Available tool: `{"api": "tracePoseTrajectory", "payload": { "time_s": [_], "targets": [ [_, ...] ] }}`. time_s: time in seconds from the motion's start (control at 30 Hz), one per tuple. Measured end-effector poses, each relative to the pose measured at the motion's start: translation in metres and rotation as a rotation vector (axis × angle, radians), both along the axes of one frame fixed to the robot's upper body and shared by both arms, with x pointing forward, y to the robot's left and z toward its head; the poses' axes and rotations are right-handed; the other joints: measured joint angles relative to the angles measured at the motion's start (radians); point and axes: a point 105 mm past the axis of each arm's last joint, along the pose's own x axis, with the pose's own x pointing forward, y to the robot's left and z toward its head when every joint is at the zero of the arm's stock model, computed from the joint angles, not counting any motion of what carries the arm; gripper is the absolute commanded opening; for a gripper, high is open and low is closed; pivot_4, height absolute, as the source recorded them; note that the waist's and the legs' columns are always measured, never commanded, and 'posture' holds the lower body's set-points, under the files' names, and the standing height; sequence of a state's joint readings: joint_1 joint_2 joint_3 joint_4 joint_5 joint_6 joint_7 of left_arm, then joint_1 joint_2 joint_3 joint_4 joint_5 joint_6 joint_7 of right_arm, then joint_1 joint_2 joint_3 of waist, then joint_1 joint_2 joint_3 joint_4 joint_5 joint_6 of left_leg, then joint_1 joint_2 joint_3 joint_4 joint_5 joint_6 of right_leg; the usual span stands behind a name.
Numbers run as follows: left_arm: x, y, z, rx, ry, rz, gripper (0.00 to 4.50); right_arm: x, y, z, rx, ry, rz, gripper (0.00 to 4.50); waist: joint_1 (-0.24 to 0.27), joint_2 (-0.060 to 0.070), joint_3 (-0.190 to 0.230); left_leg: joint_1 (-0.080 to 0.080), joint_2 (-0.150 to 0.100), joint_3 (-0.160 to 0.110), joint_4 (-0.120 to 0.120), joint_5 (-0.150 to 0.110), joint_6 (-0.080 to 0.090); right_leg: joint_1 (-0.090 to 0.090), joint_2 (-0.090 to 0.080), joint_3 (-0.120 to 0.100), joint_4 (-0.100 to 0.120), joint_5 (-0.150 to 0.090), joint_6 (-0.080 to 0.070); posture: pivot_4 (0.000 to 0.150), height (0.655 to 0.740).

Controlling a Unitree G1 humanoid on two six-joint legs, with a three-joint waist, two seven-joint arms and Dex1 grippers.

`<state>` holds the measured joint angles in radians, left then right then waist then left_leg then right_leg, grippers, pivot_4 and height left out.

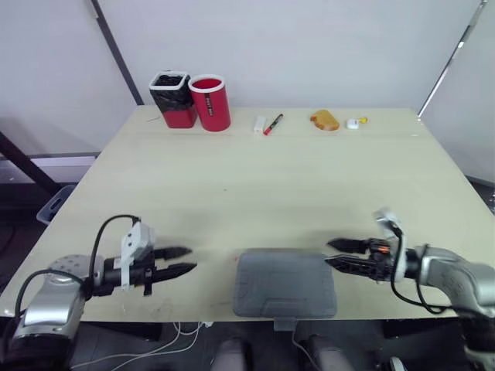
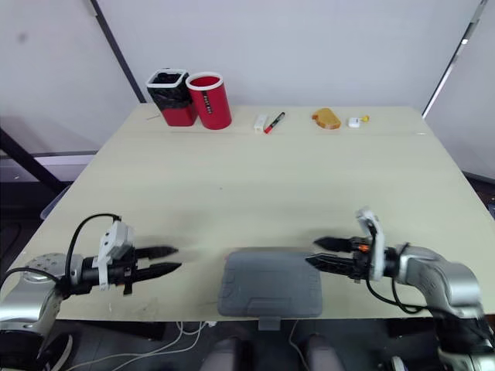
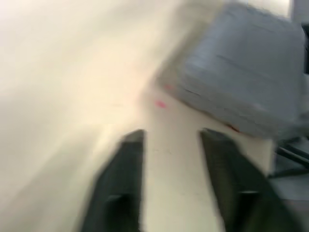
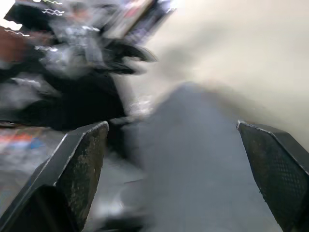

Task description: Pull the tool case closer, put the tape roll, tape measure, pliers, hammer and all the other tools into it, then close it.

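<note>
The grey tool case (image 1: 285,282) lies flat with its lid down at the table's front edge, in the middle, its latch tab hanging over the edge. My left gripper (image 1: 190,260) hovers just left of the case, pointing at its side, fingers open and holding nothing. To the right of the case my right gripper (image 1: 329,253) points at its right edge, open too, tips close to the case's corner. In the left wrist view the case (image 3: 241,77) lies beyond the open fingers (image 3: 135,145). The right wrist view has the case (image 4: 193,159) between its spread fingers (image 4: 82,159).
Along the far edge stand a black-lined red bin (image 1: 172,99) and a red cup (image 1: 210,102). A white item with a red marker (image 1: 272,124), an orange object (image 1: 325,120) and a small white-and-yellow thing (image 1: 354,122) lie there too. A blue crate (image 1: 52,205) sits on the floor at left.
</note>
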<state>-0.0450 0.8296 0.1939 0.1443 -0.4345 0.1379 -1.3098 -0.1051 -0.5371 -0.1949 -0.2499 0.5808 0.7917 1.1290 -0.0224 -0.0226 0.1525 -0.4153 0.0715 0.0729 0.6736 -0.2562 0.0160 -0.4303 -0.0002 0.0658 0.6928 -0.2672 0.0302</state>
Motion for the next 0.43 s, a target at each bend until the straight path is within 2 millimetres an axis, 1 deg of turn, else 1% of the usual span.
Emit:
{"api": "tracePoseTrajectory", "payload": {
  "time_s": [0.03, 0.07, 0.13, 0.17, 0.2, 0.27, 0.37, 0.43],
  "targets": [
    [0.002, 0.000, 0.001, -0.004, -0.012, 0.015, 3.85, -0.001, -0.012, -0.001, -0.065, -0.090, -0.074, 4.50, 0.003, 0.000, 0.000, 0.000, 0.000, 0.000, 0.000, 0.000, 0.000, 0.000, 0.000, 0.000, 0.000, 0.000, 0.000, 0.150, 0.7400],
    [0.002, 0.001, 0.001, -0.005, -0.018, 0.029, 4.47, -0.004, -0.021, -0.002, -0.118, -0.143, -0.117, 4.50, 0.003, 0.000, 0.000, 0.000, 0.000, 0.001, 0.000, 0.000, 0.000, 0.000, 0.000, 0.000, 0.000, 0.000, 0.000, 0.150, 0.7400],
    [0.003, 0.003, 0.000, -0.002, -0.030, 0.058, 4.47, -0.010, -0.032, -0.008, -0.209, -0.230, -0.167, 4.50, -0.001, 0.000, 0.000, 0.001, 0.001, 0.001, -0.001, 0.000, 0.000, 0.000, 0.001, 0.001, 0.000, 0.000, 0.000, 0.150, 0.7400],
    [0.004, 0.003, -0.001, 0.000, -0.031, 0.065, 4.47, -0.011, -0.034, -0.009, -0.217, -0.237, -0.173, 4.50, -0.002, 0.000, 0.000, 0.001, 0.001, 0.000, -0.001, 0.000, 0.000, 0.000, 0.001, 0.001, 0.000, 0.000, 0.000, 0.150, 0.7400],
    [0.005, 0.005, -0.001, 0.012, -0.039, 0.086, 4.47, -0.016, -0.039, -0.011, -0.242, -0.263, -0.200, 4.50, 0.000, 0.000, 0.000, 0.001, 0.001, 0.000, -0.001, 0.000, 0.000, 0.000, 0.001, 0.001, 0.000, 0.000, 0.000, 0.150, 0.7400],
    [0.005, 0.014, -0.007, 0.048, -0.040, 0.159, 4.47, -0.026, -0.060, -0.016, -0.299, -0.290, -0.292, 4.50, 0.002, 0.000, 0.000, 0.002, 0.001, 0.001, -0.001, 0.000, 0.000, 0.000, 0.001, 0.002, 0.000, 0.000, 0.000, 0.150, 0.7400],
    [0.006, 0.017, -0.010, 0.066, -0.040, 0.191, 4.47, -0.032, -0.072, -0.017, -0.338, -0.312, -0.333, 4.50, 0.004, -0.001, 0.000, 0.002, 0.001, 0.002, 0.000, 0.000, 0.000, 0.000, 0.001, 0.002, 0.000, 0.000, 0.000, 0.150, 0.7400],
    [0.005, 0.018, -0.012, 0.073, -0.039, 0.199, 4.47, -0.036, -0.075, -0.020, -0.351, -0.308, -0.344, 4.50, 0.004, -0.001, -0.001, 0.002, 0.001, 0.002, 0.000, 0.000, 0.000, 0.001, 0.001, 0.002, 0.000, 0.000, 0.000, 0.150, 0.7400]
  ]
}}
